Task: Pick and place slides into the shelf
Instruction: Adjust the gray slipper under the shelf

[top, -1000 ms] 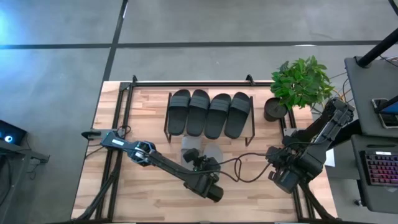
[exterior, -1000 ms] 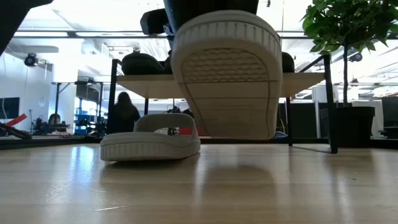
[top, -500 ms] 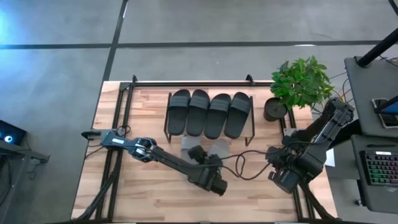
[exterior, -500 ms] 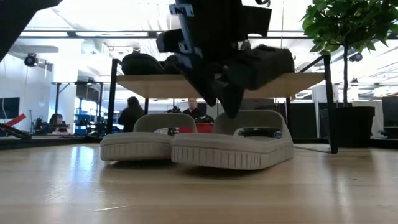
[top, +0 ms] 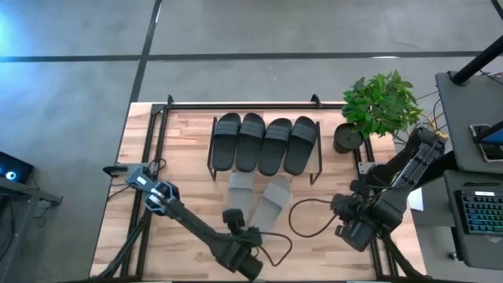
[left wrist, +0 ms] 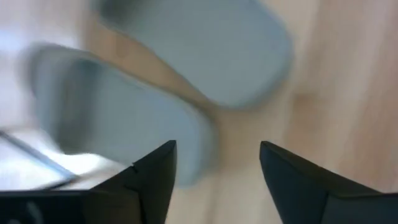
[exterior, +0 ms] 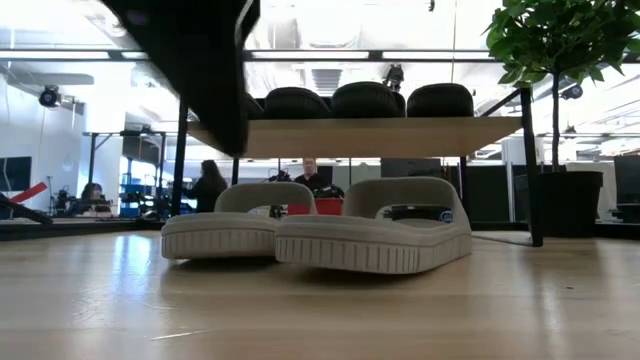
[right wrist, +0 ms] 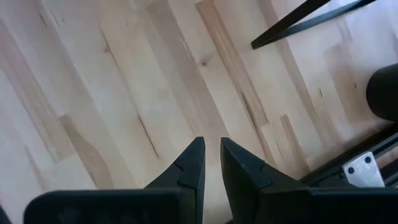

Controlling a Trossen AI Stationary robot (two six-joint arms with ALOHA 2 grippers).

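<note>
Two light grey slides [top: 240, 192] [top: 275, 203] lie side by side, soles down, on the table just in front of the shelf [exterior: 360, 135]. They also show in the low view [exterior: 240, 225] [exterior: 375, 235] and the left wrist view [left wrist: 205, 50] [left wrist: 118, 130]. Several dark slides [top: 263, 144] sit in a row on the shelf's top board. My left gripper [top: 234, 222] [left wrist: 217, 146] is open and empty, above the table on the near side of the grey slides. My right gripper [right wrist: 211, 155] is shut and empty over bare table at the right.
A potted plant [top: 348, 137] stands right of the shelf, at the far right of the table. A black cable [top: 306, 220] loops on the table between the arms. Bare wood lies along the near edge. People show in the room behind the table.
My left gripper has brought the second grey slide down from a tipped-up pose, set it sole-down beside the first, let go of it and drawn back toward the table's near edge. The slide now lies flat. My right arm has moved a little toward the near edge.
</note>
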